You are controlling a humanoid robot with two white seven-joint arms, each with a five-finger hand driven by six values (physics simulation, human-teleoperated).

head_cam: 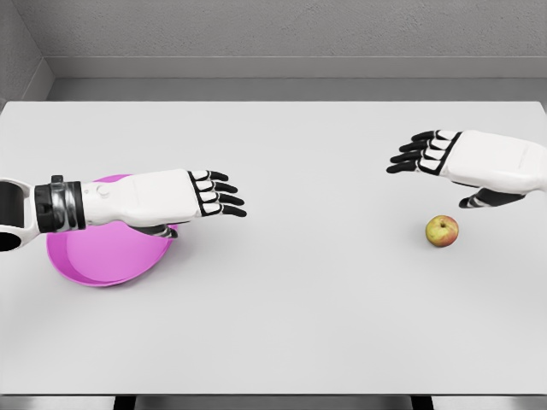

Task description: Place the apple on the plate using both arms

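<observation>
Yellow-green with a red blush, the apple sits upright on the pale grey counter, toward the right side and a little nearer the front edge than the middle. Nothing touches it; bare surface shows all around it.

Just above and behind it in the head view hangs the right hand, its white forearm coming in from the right edge. The back of the hand faces up, and its black-jointed fingers are stretched out and slightly fanned toward the left, holding nothing. The thumb angles downward near the apple, but a gap of counter shows between them.

Well apart on the left side lies the pink plate, a shallow round dish resting flat on the counter. The left arm crosses over its upper part, entering from the left edge with a dark metal wrist band. The left hand reaches past the plate's right rim, palm down, with its fingers extended to the right and loosely spread, gripping nothing. Whether the arm touches the plate or only passes over it cannot be told.

Behind the counter rises a grey wall.
</observation>
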